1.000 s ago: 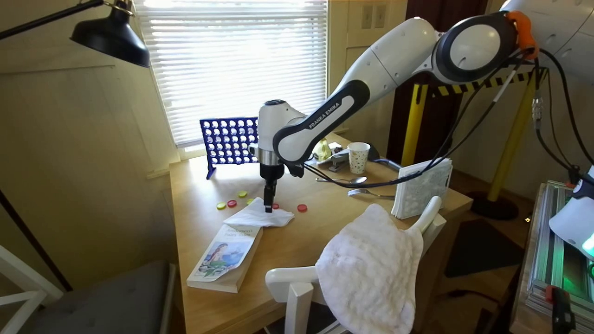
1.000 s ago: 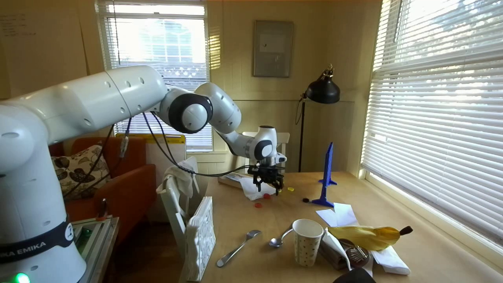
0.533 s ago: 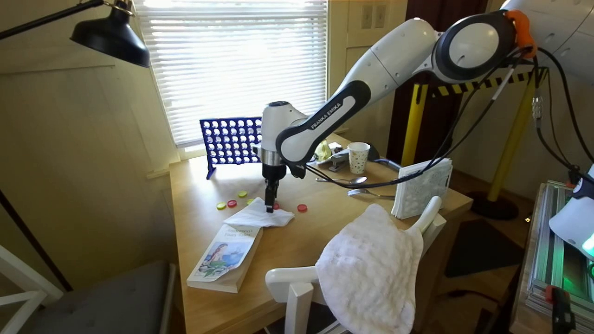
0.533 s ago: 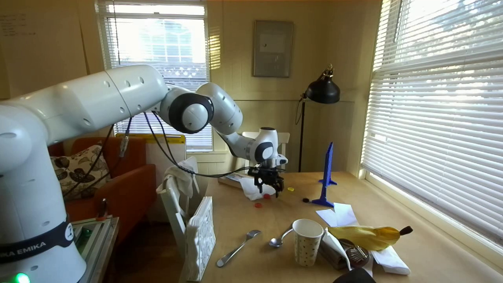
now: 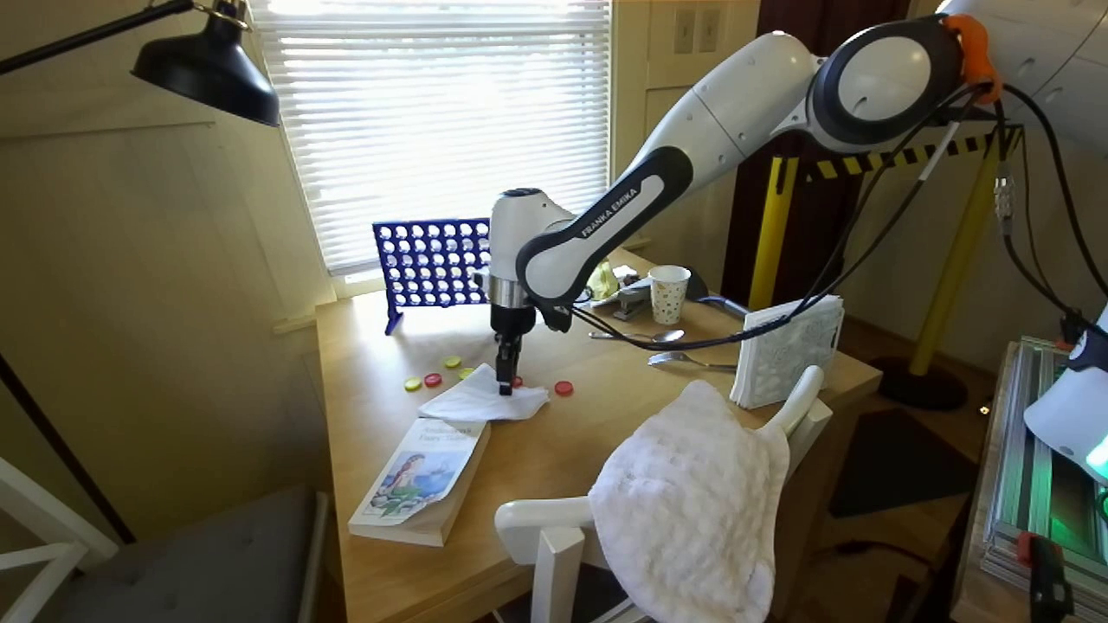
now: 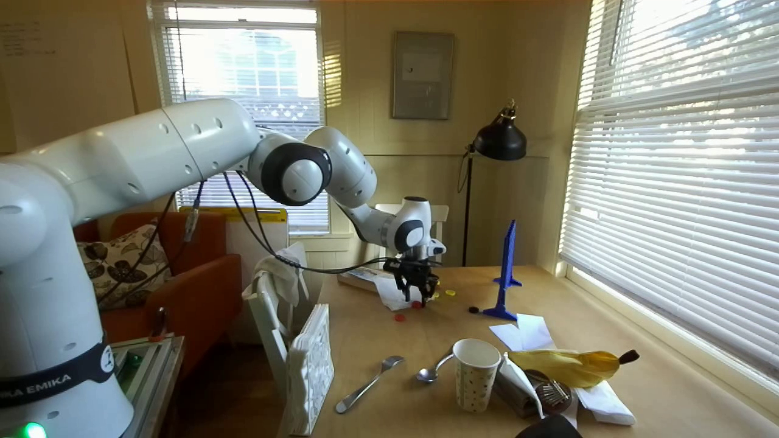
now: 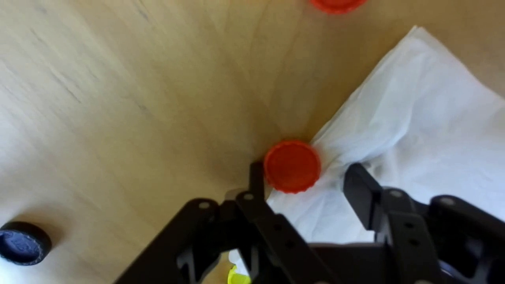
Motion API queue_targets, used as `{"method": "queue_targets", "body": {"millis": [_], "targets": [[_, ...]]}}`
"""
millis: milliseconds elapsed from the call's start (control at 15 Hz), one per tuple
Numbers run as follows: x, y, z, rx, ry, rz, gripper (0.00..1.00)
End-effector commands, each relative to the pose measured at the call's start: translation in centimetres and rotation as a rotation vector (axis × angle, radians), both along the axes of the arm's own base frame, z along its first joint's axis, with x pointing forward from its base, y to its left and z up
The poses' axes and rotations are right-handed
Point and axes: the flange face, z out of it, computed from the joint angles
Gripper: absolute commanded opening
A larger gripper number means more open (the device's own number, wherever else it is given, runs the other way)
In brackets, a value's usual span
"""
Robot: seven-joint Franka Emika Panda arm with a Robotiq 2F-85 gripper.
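My gripper points down at the table, its fingers apart but partly closed. It also shows in both exterior views. A red disc lies between the fingers at the fingertips, against or very close to the left finger. The disc's right side is beside or on the edge of a crumpled white napkin. The right finger is over the napkin, apart from the disc. The napkin shows in both exterior views. Whether the fingertips touch the table is unclear.
Another red disc, a dark disc and a yellow disc lie around. A book touches the napkin. A blue upright rack stands behind. A cup, fork, spoon and banana-like yellow thing are farther off.
The gripper has shifted slightly toward the arm's base side and its fingers have drawn closer together. The napkin's near edge and the red disc have moved slightly.
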Motion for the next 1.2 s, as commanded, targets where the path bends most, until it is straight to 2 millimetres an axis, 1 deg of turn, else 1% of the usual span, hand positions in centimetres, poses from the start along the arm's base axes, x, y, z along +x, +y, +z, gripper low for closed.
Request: {"method": "queue_targets", "body": {"millis": [0, 133, 400, 600, 800, 933, 1133], "targets": [[-1.0, 0.0, 0.5, 0.030, 0.009, -0.017, 0.88], [-1.2, 0.0, 0.7, 0.032, -0.007, -0.034, 1.00], [-2.4, -0.3, 1.3, 0.063, -0.036, -0.082, 1.00], [-3.5, -1.1, 1.6, 0.075, -0.058, -0.124, 1.00], [-4.1, -2.3, 1.6, 0.093, -0.069, -0.168, 1.00], [-4.2, -3.2, 1.5, 0.096, -0.086, -0.186, 1.00], [-3.9, -3.9, 1.0, 0.106, -0.105, -0.189, 0.99]]}}
